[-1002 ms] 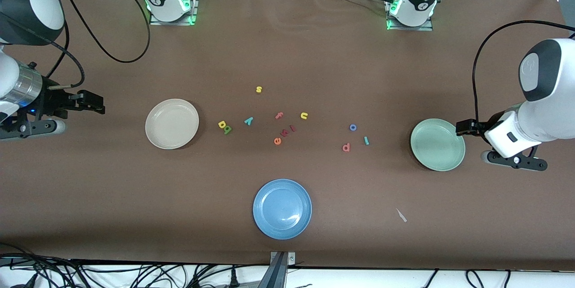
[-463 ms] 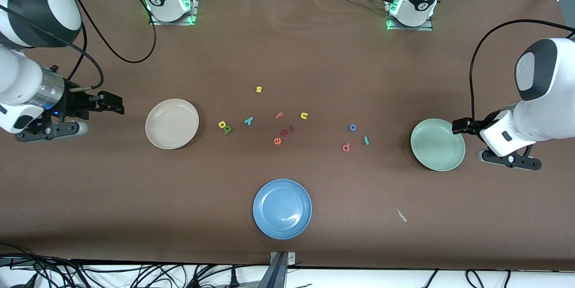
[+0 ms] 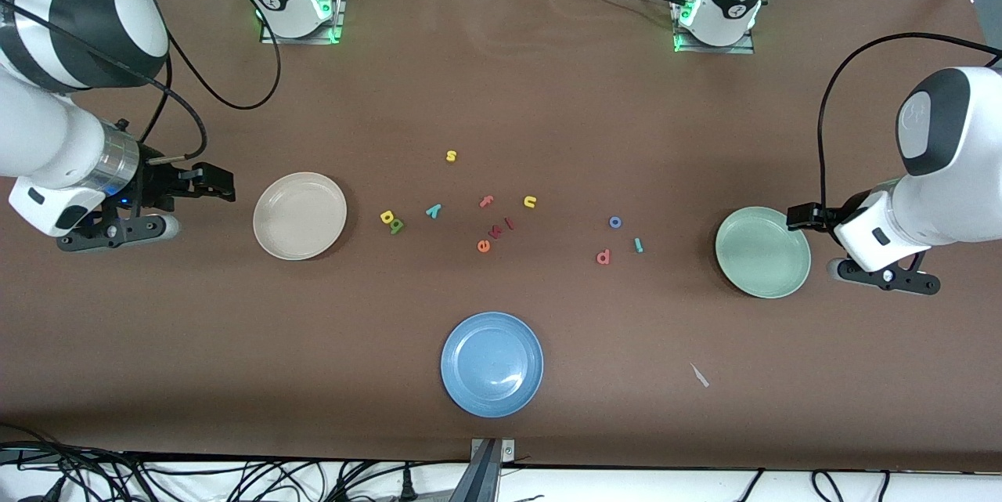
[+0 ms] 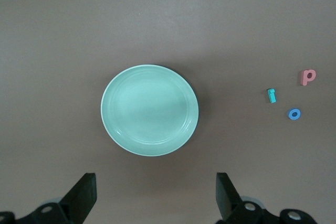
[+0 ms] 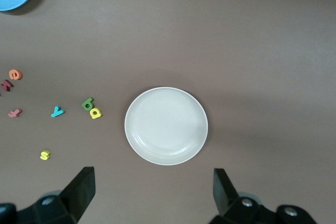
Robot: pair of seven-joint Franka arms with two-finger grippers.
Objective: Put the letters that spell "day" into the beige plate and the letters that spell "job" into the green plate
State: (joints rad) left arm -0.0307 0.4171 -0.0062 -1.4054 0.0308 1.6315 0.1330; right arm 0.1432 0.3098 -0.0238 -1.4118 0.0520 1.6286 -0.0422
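Note:
The empty beige plate [image 3: 300, 215] [image 5: 166, 126] lies toward the right arm's end. Beside it are the yellow "a" [image 3: 387, 216] [image 5: 95, 113], touching the green "d" [image 3: 397, 226] [image 5: 87, 104], and the teal "y" [image 3: 433, 210] [image 5: 57, 112]. The empty green plate [image 3: 763, 251] [image 4: 149, 110] lies toward the left arm's end, with the blue "o" [image 3: 615, 222] [image 4: 294, 114], teal "i" [image 3: 639, 245] [image 4: 271, 95] and salmon "b" [image 3: 603, 257] [image 4: 307, 77] nearby. My right gripper [image 3: 213, 183] [image 5: 152, 195] hangs open and empty over the table beside the beige plate. My left gripper [image 3: 802, 216] [image 4: 155, 198] is open and empty at the green plate's edge.
A blue plate [image 3: 491, 363] lies nearer the front camera, mid-table. Other letters sit between the two plates: yellow "s" [image 3: 451, 156] and "u" [image 3: 530, 202], salmon "f" [image 3: 486, 201], "k" [image 3: 495, 231], "l" [image 3: 510, 224], orange "e" [image 3: 483, 246]. A small white scrap [image 3: 699, 375] lies on the cloth.
My right arm has swung in from the table's end toward the beige plate. My left gripper has crept slightly toward the green plate. No letter has moved.

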